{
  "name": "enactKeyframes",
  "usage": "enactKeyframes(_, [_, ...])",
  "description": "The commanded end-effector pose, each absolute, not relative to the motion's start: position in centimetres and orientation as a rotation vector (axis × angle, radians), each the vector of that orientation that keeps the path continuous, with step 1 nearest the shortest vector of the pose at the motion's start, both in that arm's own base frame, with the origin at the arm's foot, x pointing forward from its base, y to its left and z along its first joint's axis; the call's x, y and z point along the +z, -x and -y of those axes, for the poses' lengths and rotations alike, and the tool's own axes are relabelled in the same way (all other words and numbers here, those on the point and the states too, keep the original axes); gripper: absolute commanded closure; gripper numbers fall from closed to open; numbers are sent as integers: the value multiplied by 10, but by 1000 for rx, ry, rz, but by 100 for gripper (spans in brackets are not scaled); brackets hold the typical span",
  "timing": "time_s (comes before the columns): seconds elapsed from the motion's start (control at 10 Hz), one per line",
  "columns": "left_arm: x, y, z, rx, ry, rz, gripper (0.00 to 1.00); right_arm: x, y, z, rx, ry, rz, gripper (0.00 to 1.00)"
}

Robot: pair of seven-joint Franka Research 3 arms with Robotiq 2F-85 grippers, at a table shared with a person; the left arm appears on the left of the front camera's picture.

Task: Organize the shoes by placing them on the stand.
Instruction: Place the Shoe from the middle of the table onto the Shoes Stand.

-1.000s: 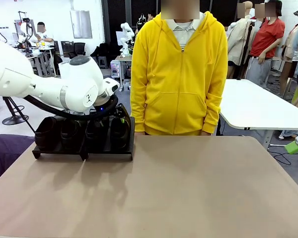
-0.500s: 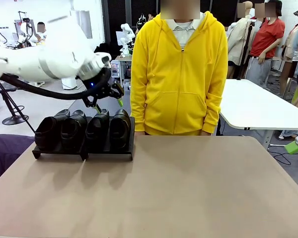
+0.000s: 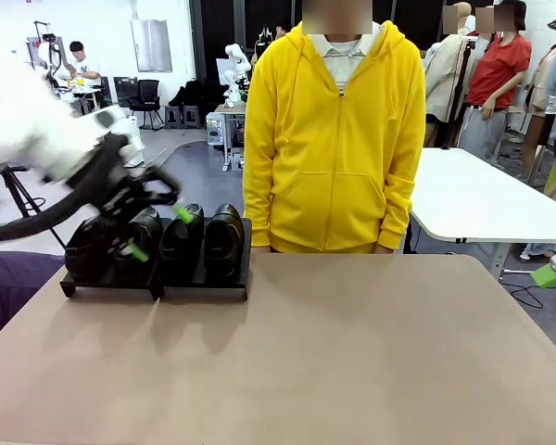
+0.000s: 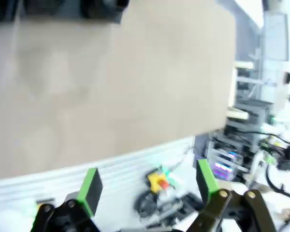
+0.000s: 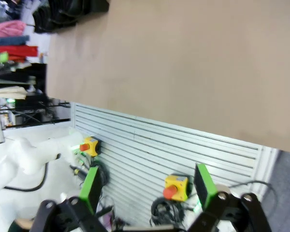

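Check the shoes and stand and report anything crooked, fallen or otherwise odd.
Nothing stands out. The four shoes sit side by side on the stand, none tipped or off it, though the left gripper, open and empty, partly hides two of them. The table shows nothing spilled.

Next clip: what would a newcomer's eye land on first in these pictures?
Probably the person in the bright yellow hoodie, standing at the far edge of the table. Next, the blurred white left arm at the picture's left, its open left gripper in front of the row of glossy black shoes on the stand at the table's far left corner. The right gripper, also open, just shows at the picture's right edge.
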State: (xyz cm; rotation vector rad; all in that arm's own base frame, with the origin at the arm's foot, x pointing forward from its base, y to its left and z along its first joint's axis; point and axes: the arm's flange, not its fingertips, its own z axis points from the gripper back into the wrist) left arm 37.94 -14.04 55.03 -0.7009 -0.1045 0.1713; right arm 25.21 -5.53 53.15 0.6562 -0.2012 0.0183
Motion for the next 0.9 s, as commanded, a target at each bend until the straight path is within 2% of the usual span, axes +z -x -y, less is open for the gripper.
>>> enactKeyframes(0.0, [537,-320,63,200,891,94,0,535,-253,55,29,-685,208,0])
enactKeyframes(0.1, [528,-305,35,58,1023,89,0,535,-253,55,29,-685,208,0])
enactKeyframes(0.2, [513,-298,10,165,1038,32,0,535,-253,55,29,-685,208,0])
enactKeyframes(0.3, [496,-305,-8,164,1063,10,0,535,-253,55,29,-685,208,0])
enactKeyframes(0.4, [479,-331,-1,79,1002,-116,0,535,-253,55,29,-685,208,0])
enactKeyframes(0.5, [513,-288,6,150,1054,56,0,535,-253,55,29,-685,208,0])
enactKeyframes(0.8, [513,-288,6,150,1054,56,0,535,-253,55,29,-685,208,0])
